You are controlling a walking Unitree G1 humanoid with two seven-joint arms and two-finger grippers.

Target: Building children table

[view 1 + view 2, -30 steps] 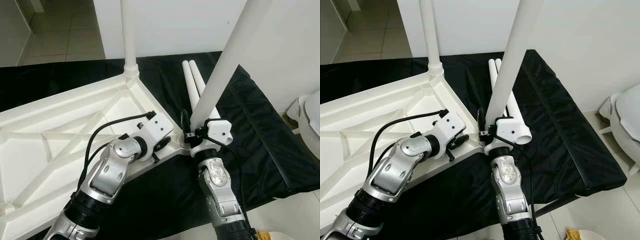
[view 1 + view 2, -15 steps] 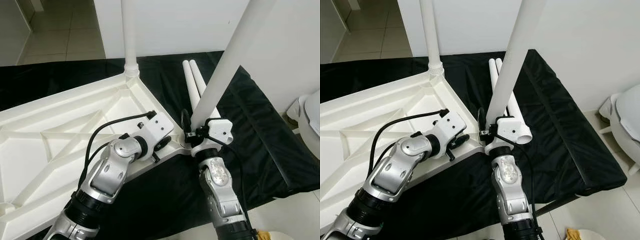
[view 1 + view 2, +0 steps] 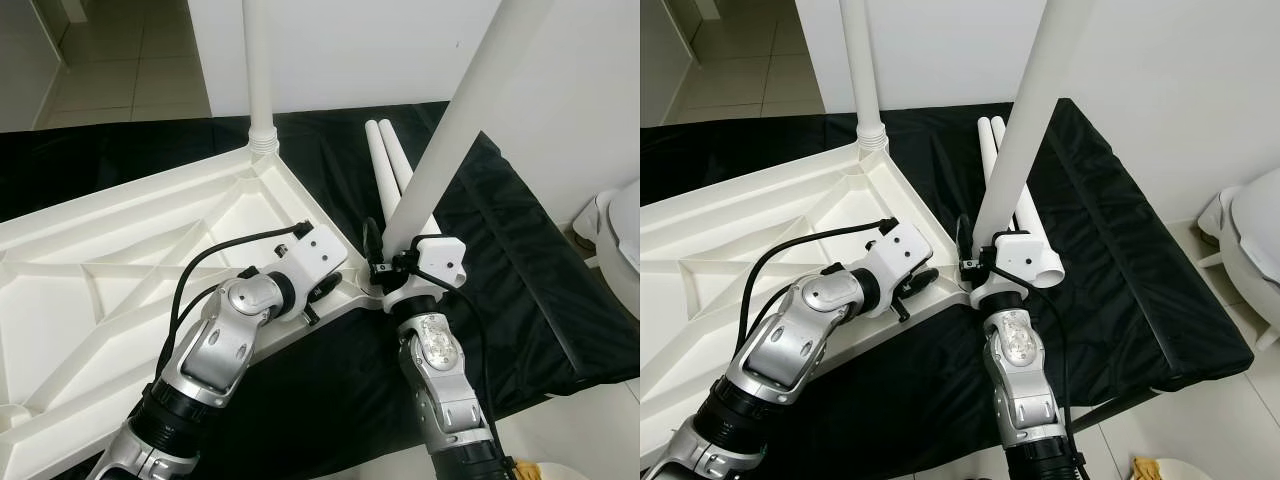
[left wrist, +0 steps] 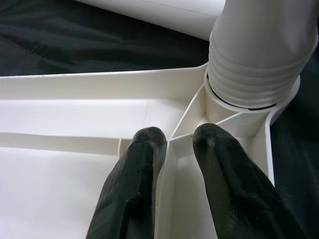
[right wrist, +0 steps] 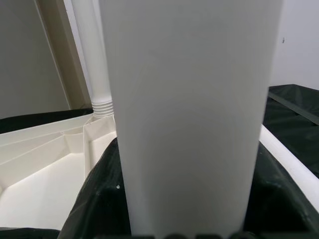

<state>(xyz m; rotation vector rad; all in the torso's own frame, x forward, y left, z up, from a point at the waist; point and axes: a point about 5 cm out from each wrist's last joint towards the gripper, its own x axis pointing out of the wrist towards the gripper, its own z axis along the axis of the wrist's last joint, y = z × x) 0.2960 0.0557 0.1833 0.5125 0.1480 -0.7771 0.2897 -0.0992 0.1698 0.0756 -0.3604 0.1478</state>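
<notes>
— Where's the right hand [image 3: 392,262]?
— Closed around the long white plastic table leg [image 3: 452,115], standing it in the corner socket of the upturned white ribbed plastic tabletop [image 3: 120,240].
— The left hand [image 4: 172,142]?
— Just beside that socket, fingers [image 4: 144,149] slightly parted astride a rib. Two spare white legs [image 3: 388,165] lie beyond on the black-draped surface [image 3: 520,250].

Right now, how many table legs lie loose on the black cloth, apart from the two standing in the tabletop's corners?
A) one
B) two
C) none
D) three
B: two loose white legs lie side by side on the black cloth, behind the leg that the right gripper holds at the near corner of the upturned tabletop.
</notes>
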